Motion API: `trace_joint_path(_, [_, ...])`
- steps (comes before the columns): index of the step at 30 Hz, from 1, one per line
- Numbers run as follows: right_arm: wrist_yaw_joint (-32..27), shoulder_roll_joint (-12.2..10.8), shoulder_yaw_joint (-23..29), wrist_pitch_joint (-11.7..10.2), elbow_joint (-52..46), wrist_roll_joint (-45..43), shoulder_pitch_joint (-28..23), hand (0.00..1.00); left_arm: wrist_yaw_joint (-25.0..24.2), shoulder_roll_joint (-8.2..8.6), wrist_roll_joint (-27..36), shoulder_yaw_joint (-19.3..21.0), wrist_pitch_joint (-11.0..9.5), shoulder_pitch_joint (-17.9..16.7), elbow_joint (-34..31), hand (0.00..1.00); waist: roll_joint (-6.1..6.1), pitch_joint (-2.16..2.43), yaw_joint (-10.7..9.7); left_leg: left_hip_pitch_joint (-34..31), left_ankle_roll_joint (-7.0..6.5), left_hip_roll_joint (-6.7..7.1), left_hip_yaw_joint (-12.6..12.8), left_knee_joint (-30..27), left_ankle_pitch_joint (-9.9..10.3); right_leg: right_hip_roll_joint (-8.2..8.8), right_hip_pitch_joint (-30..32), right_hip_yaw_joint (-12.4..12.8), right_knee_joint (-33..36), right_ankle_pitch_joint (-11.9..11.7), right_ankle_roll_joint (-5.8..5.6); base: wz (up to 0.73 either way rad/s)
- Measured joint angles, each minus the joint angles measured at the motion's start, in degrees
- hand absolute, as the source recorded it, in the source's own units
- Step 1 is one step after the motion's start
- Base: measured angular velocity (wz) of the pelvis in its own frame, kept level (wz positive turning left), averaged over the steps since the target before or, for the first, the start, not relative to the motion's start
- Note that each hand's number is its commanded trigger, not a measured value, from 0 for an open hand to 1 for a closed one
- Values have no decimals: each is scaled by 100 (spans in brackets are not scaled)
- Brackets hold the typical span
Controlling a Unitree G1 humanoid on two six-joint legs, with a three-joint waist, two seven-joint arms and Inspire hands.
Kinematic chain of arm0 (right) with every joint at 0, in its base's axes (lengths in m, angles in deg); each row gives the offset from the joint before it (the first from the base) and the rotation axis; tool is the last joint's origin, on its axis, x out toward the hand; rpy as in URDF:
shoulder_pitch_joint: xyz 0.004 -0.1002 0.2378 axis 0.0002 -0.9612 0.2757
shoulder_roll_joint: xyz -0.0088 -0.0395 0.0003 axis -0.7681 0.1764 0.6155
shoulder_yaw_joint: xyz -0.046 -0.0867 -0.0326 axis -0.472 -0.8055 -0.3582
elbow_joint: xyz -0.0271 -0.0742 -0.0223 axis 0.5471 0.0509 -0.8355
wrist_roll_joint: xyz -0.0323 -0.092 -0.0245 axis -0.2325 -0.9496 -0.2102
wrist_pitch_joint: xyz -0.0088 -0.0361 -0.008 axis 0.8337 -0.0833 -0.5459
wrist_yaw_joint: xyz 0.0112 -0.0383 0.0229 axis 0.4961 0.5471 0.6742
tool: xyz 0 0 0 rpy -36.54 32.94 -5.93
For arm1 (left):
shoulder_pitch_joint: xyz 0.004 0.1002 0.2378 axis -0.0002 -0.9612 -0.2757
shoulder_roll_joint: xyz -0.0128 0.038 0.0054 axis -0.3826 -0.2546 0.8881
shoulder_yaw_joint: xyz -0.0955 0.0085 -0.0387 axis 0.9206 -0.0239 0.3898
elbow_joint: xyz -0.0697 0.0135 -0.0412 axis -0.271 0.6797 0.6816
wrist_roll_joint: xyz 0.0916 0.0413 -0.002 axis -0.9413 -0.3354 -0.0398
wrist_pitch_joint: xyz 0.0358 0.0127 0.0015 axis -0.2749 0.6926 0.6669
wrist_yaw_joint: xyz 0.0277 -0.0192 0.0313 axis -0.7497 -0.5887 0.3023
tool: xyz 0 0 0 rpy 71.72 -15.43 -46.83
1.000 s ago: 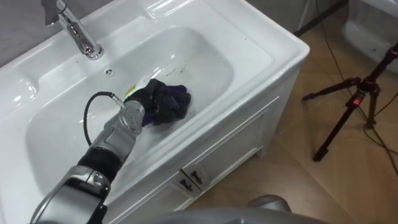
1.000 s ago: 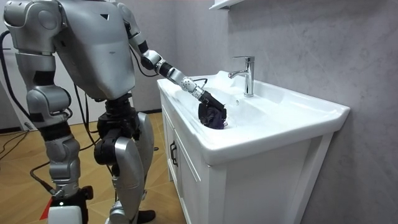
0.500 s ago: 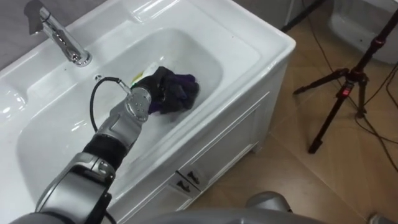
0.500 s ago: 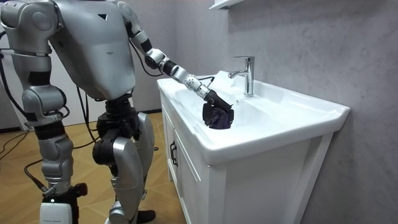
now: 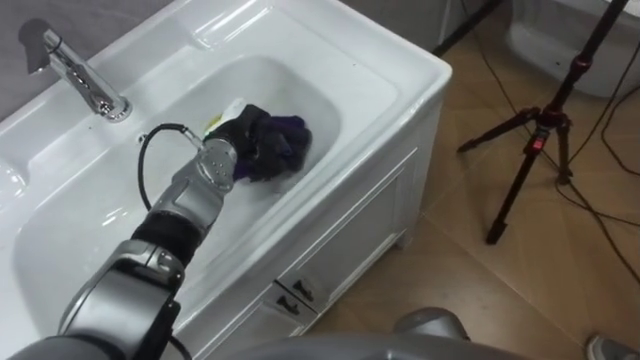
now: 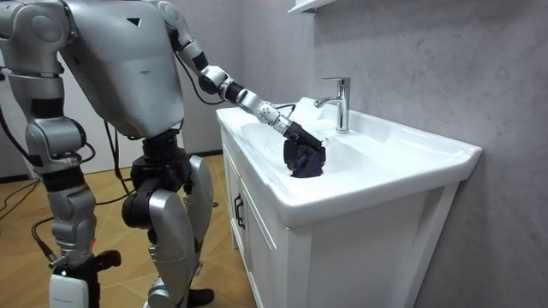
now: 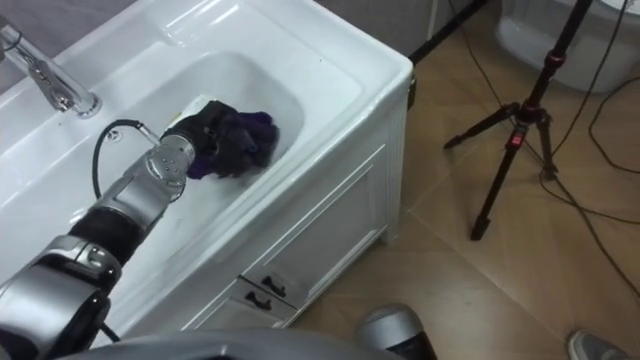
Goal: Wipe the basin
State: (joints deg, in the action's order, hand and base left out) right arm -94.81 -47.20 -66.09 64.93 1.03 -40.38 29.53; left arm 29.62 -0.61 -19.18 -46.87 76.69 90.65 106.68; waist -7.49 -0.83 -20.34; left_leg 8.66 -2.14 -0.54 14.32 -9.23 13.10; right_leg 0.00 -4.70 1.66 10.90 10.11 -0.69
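Left hand is clenched on the bunched purple cloth, low in the basin near its front wall. The cloth projects rightward from the hand, and most of the bowl lies leftward, below the faucet

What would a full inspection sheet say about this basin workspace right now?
Surface: white basin on a white cabinet; faucet at the back rim.
Job's things: dark purple cloth bunched in the bowl, by its front wall.
Clutter: small yellow bit beside the hand; cannot tell what it is.
Hands: left hand curled on the cloth inside the bowl; right hand hangs at the robot's side.
Cables: thin cables across the wooden floor.
Surroundings: black tripod on the floor beside the cabinet.
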Motion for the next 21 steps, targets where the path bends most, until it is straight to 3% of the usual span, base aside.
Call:
trace_joint_path(4, [-232,-6,140,94,22,33,-116,0,280,-62,280,444,24,9,557,100,-25,26,15,27,3,-50,55,-16,0,-26,-9,27,0,-14,24,-4])
trace_joint_path(6, [-273,-1,327,94,26,-1,-154,0,347,-99,261,544,30,9,743,100,-11,17,40,65,4,-56,68,-13,-1,-37,-17,58,8,-15,28,-8])
trace_joint_path(11, [-372,-6,533,91,-39,-25,-212,0,447,-393,-50,554,117,28,771,100,57,17,48,85,46,-82,154,-11,25,-78,-6,152,76,-8,40,-9])
trace_joint_path(13, [-375,-3,534,92,-46,-25,-231,0,477,-520,-393,551,138,67,771,100,59,63,27,99,49,-86,155,-11,28,-82,-15,163,73,-11,42,0])
trace_joint_path(21, [-429,15,580,98,-163,-22,-345,0,744,-646,-913,537,233,267,769,100,28,69,22,106,61,-108,226,-3,36,-120,14,252,80,-53,56,-6])
